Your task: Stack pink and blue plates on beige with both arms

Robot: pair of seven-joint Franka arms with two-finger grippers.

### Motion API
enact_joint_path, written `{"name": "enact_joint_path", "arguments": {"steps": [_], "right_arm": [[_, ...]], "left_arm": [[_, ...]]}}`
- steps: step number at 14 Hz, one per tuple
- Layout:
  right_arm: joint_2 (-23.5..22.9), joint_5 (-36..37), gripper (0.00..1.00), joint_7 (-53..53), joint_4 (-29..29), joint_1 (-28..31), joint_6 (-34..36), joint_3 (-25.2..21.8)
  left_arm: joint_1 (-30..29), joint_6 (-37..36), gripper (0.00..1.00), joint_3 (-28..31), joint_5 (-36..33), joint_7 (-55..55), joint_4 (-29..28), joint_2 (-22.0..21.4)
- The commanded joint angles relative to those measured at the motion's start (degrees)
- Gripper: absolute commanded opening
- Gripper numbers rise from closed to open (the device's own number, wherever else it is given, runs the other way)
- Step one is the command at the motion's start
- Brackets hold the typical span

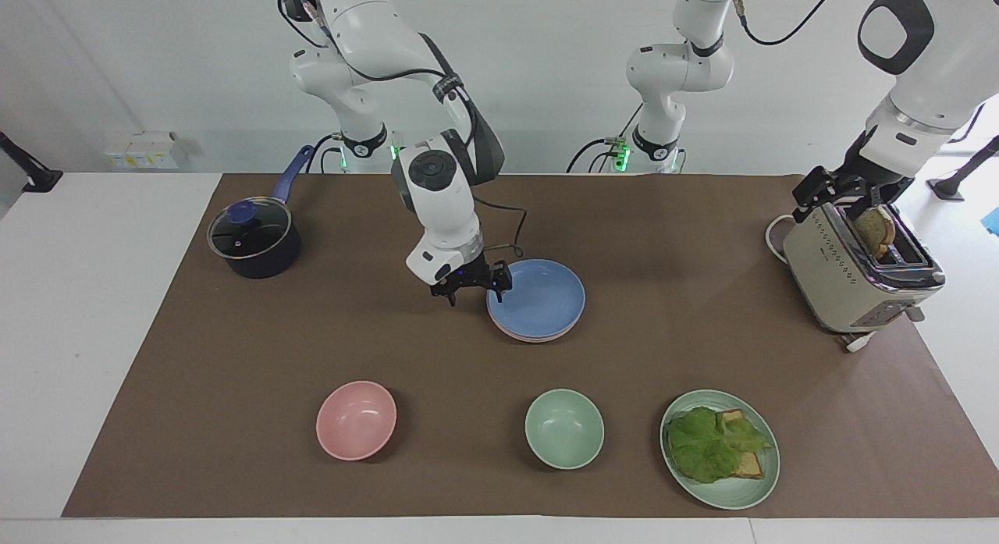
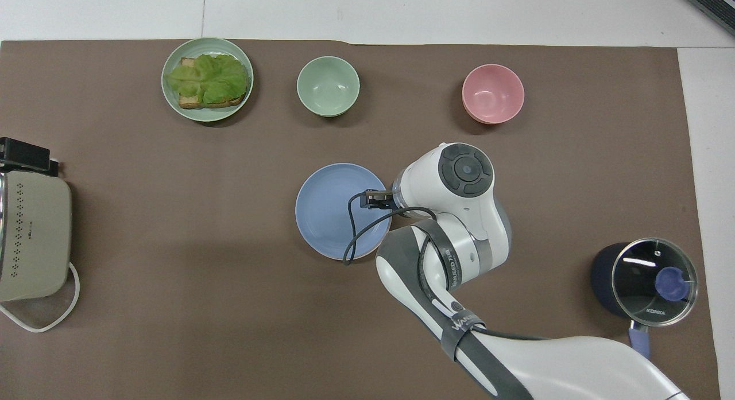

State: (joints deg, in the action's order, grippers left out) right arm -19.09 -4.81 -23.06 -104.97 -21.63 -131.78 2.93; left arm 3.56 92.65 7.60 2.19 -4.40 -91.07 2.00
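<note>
A: Fingers [image 1: 474, 289] of the right gripper [image 1: 471, 286] stood apart, empty, low at the stack's rim toward the right arm's end.
B: And the blue plate [image 1: 537, 296]?
A: Just beside them, atop the pink plate [image 1: 531, 337]; beige wasn't visible.
B: Left gripper [image 1: 847, 191]?
A: Waiting over the toaster [image 1: 855, 275], fingers apart. Overhead hid the right's fingers under the wrist; facing view showed the gap.

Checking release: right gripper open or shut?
Open. The right gripper has its fingertips spread at the blue plate rim, gripping nothing.
</note>
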Motion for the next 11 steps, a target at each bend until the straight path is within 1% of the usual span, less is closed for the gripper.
{"name": "enact_joint_path", "arguments": {"steps": [1,3,6,8,11], "right_arm": [[2.7,1.7,1.00,1.4,0.0,3.7,-0.1,0.4],[4.6,3.5,1.00,2.0,0.5,6.8,0.9,0.4],[6.6,8.8,1.00,2.0,3.4,8.9,7.0,0.4],[8.3,9.2,1.00,2.0,5.4,10.6,11.3,0.4],[12.7,9.1,1.00,2.0,5.6,12.1,14.6,0.4]], "left_arm": [[0.1,-0.6,1.00,0.0,-1.2,-0.3,0.3,-0.3],[0.1,-0.6,1.00,0.0,-1.2,-0.3,0.3,-0.3],[0.2,-0.6,1.00,0.0,-1.2,-0.3,0.3,-0.3],[0.2,-0.6,1.00,0.0,-1.2,-0.3,0.3,-0.3],[0.2,-0.6,1.00,0.0,-1.2,-0.3,0.3,-0.3]]}}
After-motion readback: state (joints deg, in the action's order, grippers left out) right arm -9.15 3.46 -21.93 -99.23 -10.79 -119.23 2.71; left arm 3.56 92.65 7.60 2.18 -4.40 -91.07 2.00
